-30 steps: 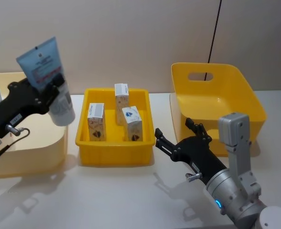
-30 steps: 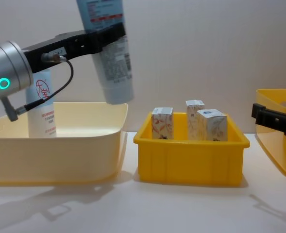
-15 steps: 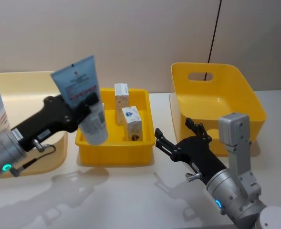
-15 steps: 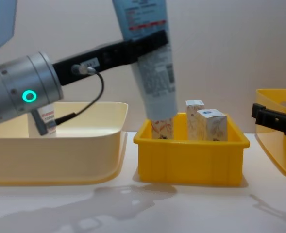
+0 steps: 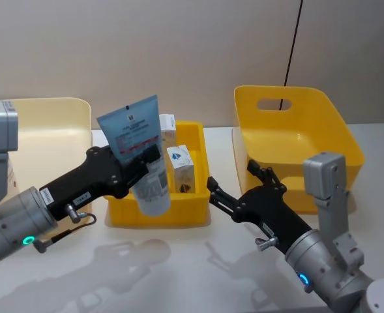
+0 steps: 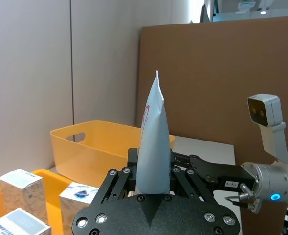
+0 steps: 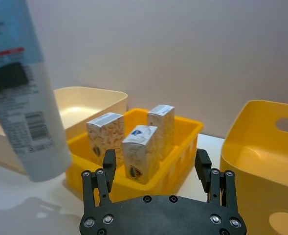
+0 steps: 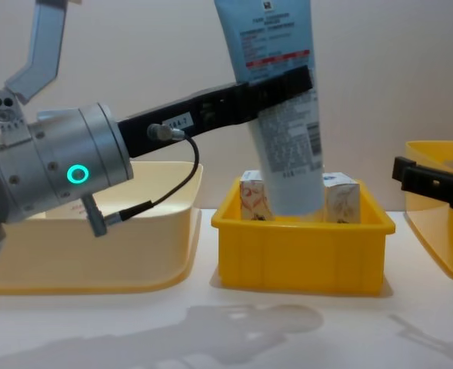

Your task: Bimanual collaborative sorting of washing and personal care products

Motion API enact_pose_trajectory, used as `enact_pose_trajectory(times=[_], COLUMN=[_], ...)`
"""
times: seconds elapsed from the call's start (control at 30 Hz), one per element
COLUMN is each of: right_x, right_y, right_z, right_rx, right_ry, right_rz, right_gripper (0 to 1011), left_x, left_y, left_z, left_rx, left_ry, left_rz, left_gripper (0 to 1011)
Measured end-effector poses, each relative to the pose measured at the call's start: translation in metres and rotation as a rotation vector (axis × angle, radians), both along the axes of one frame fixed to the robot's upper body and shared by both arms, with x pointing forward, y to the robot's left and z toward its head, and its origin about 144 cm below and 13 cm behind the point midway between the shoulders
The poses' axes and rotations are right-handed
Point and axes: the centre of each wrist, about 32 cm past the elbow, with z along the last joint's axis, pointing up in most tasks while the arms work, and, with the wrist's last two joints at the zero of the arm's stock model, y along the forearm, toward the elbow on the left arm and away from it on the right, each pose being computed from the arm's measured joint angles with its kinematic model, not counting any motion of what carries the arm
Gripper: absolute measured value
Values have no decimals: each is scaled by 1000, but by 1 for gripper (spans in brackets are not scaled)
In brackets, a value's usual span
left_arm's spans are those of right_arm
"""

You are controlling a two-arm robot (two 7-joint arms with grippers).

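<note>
My left gripper (image 5: 141, 164) is clamped on the blue tube (image 5: 134, 132), cap hanging below the fingers. The right gripper (image 5: 233, 184) waits nearby, spread wide. I'd centre the tube between those fingers before letting go.

The left gripper (image 5: 143, 167) has carried the tube (image 5: 134, 132) from over the cream bin (image 5: 53, 104) to the yellow tray (image 5: 202, 158)'s front.

Print on the tube (image 8: 288, 154) and cartons (image 7: 140, 152) cannot be read.
</note>
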Motion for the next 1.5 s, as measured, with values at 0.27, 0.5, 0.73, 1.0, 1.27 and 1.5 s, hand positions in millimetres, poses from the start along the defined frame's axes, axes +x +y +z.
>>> enact_pose_trajectory(times=[0.27, 0.5, 0.73, 1.0, 1.27, 1.5], right_x=[-2, -4, -5, 1, 14, 23], right_y=[-10, -21, -31, -37, -34, -27], right_z=[8, 17, 28, 37, 43, 45], right_rx=[17, 31, 43, 39, 3, -33], right_ry=[3, 19, 49, 93, 136, 143], right_rz=[93, 186, 303, 422, 511, 529], right_gripper=[1001, 1001, 1001, 1001, 1001, 1001], left_x=[0, -1, -1, -1, -1, -1], left_y=[-4, -6, -7, -8, -8, -9], left_z=[-2, -3, -4, -4, -4, -4], left_rx=[0, 0, 1, 1, 0, 0], left_ry=[6, 8, 9, 10, 11, 11], left_rz=[-23, -34, -41, -45, -47, -48], left_gripper=[292, 292, 292, 292, 292, 292])
